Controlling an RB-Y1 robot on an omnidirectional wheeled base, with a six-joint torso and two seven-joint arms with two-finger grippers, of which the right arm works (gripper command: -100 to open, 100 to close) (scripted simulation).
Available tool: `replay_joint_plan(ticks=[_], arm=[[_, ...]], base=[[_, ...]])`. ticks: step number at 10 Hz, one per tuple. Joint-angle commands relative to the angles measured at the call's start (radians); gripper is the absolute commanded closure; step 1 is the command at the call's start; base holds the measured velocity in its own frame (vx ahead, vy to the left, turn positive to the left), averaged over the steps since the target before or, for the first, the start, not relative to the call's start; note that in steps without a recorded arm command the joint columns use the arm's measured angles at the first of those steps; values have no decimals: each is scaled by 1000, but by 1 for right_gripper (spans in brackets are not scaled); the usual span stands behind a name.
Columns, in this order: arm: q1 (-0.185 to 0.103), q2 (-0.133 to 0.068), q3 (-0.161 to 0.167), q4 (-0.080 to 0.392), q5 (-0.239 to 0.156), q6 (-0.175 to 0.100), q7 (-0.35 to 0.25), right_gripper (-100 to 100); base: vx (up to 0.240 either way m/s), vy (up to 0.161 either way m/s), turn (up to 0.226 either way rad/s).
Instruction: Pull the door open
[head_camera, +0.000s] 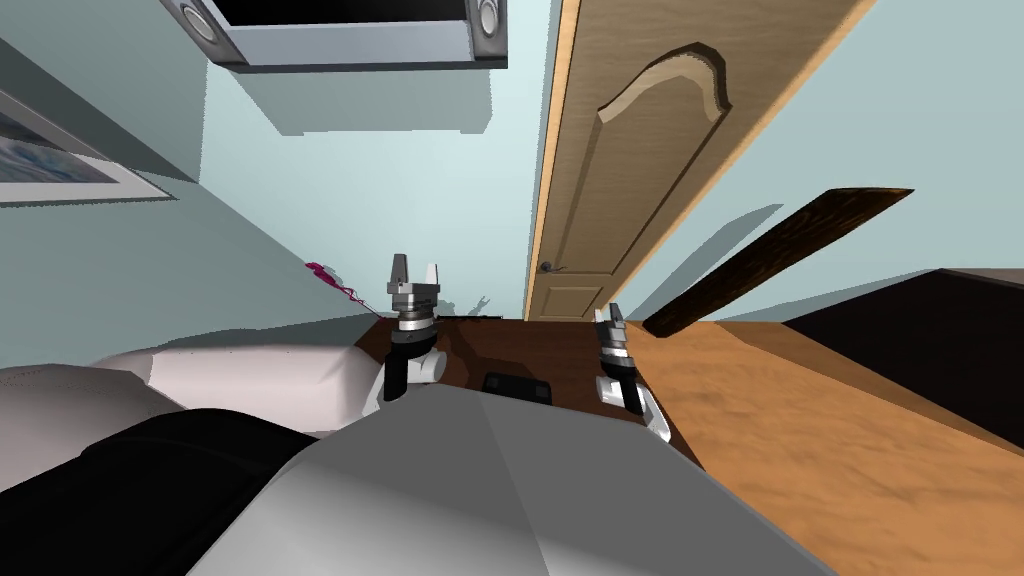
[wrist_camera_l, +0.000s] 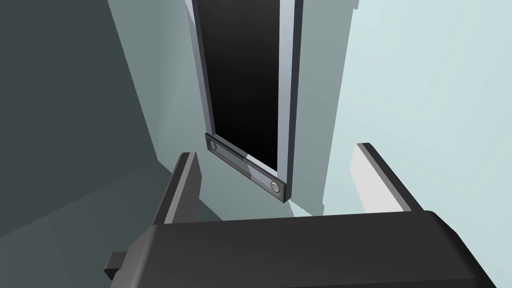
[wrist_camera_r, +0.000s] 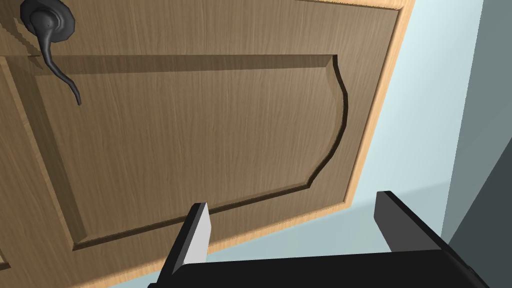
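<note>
Ahead, right gripper (wrist_camera_r: 292, 200) fingers (wrist_camera_r: 197, 237) gape wide before a grained, panelled door (wrist_camera_r: 200, 130) with curved dark lever (wrist_camera_r: 50, 60); left gripper (wrist_camera_l: 275, 150) likewise open, but facing the wall and a dark screen.

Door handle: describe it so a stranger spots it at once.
Find the brown wooden panelled door in the pale blue-green wall. Near its edge sits a dark curved lever handle on a round plate, the only dark fitting on the wood.

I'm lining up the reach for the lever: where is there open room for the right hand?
Open room lies before the bare door panel, between the right gripper and the handle; nothing stands there. Beside the left gripper it is tighter, near the wall.
</note>
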Motion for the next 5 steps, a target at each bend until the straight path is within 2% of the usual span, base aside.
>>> replay_joint_plan(ticks=[1,5], arm=[[-13,-12,-5,44,8,-8,-14,-100],[-44,-35,-14,143,30,-21,-43,-100]], base=[[103,43,33],[97,49,29]])
